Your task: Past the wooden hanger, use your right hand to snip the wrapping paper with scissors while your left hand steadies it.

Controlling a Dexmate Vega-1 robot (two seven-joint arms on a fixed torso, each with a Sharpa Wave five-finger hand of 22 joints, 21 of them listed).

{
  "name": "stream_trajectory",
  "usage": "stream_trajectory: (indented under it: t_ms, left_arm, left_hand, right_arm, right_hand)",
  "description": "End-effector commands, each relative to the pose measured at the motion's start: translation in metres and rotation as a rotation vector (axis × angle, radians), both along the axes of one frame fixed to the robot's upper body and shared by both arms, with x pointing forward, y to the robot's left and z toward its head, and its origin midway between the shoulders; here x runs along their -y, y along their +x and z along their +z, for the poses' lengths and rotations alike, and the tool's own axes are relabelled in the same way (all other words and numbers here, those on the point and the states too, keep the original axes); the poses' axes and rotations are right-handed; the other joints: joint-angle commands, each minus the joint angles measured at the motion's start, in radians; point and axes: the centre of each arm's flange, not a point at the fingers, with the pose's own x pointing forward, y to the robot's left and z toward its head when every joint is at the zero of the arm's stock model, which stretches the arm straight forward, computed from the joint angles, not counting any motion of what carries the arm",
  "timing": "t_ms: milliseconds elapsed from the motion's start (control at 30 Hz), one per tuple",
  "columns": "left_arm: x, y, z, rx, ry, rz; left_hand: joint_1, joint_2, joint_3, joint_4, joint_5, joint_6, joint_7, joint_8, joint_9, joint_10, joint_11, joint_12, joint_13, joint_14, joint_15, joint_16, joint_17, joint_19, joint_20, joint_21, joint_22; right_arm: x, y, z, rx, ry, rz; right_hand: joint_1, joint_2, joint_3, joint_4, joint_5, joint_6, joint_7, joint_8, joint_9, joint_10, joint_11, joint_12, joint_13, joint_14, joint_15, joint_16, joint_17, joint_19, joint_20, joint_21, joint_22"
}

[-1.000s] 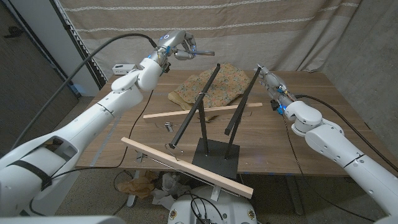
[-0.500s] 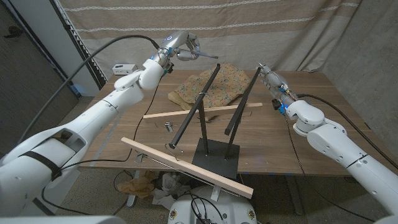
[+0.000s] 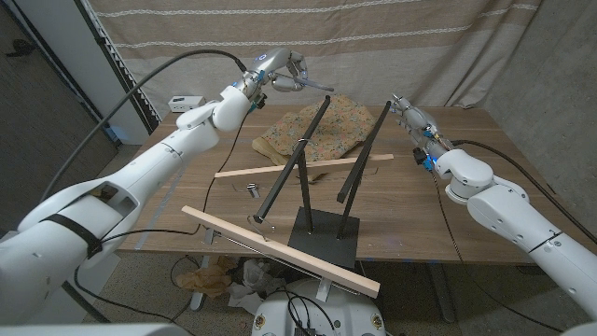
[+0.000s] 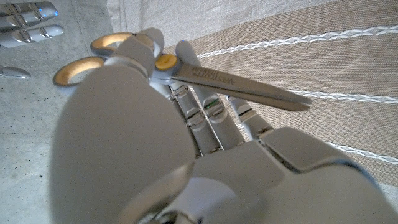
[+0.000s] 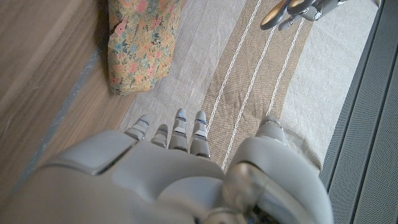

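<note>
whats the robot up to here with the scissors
The left hand holds a pair of scissors raised in the air, above the far side of the table. The right hand hangs open and holds nothing. The floral wrapping paper lies uncut on the table behind the black stand and a wooden strip.

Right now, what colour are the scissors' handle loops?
Yellow-orange inside with grey outer rims; the scissors show this best in the left wrist view, held by the left robot hand.

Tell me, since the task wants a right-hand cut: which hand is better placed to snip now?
Left. The left hand holds the scissors raised above the wrapping paper, while the right hand is open and holds nothing. A right-hand cut would probably need a handover first.
</note>
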Motion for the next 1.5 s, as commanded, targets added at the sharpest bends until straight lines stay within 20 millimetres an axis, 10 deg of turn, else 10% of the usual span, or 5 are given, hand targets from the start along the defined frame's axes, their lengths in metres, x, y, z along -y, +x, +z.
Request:
stream_trajectory:
  t_ms: [33,1467,1500]
  left_arm:
    - [0.012,0.002,0.003,-0.008,0.042,-0.025]
    - [0.015,-0.011,-0.010,0.019,0.000,-0.079]
    - [0.015,-0.010,-0.012,0.017,-0.003,-0.082]
  left_hand:
    - [0.050,0.057,0.035,0.019,0.001,0.017,0.012,-0.001,0.138,0.005,-0.002,0.004,0.003,0.017,0.000,-0.016,-0.002,0.021,-0.087,0.000,-0.022]
    - [0.057,0.081,0.003,0.011,0.000,0.016,0.008,-0.011,0.128,-0.014,-0.004,0.019,0.007,-0.011,0.001,0.017,0.014,0.007,-0.090,0.020,0.013]
    - [0.095,0.154,-0.098,0.033,0.056,-0.032,0.026,0.038,0.209,-0.074,0.012,0.114,0.092,-0.183,0.008,0.297,0.127,-0.120,-0.038,0.186,0.132]
  right_arm:
    - [0.011,-0.008,0.008,0.005,-0.021,-0.039]
    - [-0.008,-0.042,0.077,0.055,-0.146,-0.052]
    - [-0.009,-0.043,0.079,0.056,-0.156,-0.053]
  right_hand:
    - [0.010,-0.001,0.006,0.000,-0.007,0.007,-0.001,0.004,0.004,-0.001,0.000,0.001,0.003,-0.006,-0.001,0.000,0.005,-0.001,0.002,0.005,0.003]
    - [0.059,0.008,0.032,-0.018,-0.022,0.104,0.047,0.032,0.009,0.035,0.007,0.012,0.003,0.036,0.013,0.008,0.004,0.038,0.015,0.015,0.003]
    - [0.062,0.009,0.034,-0.019,-0.023,0.109,0.045,0.035,0.010,0.035,0.007,0.011,0.003,0.036,0.014,0.007,0.004,0.038,0.015,0.015,0.003]
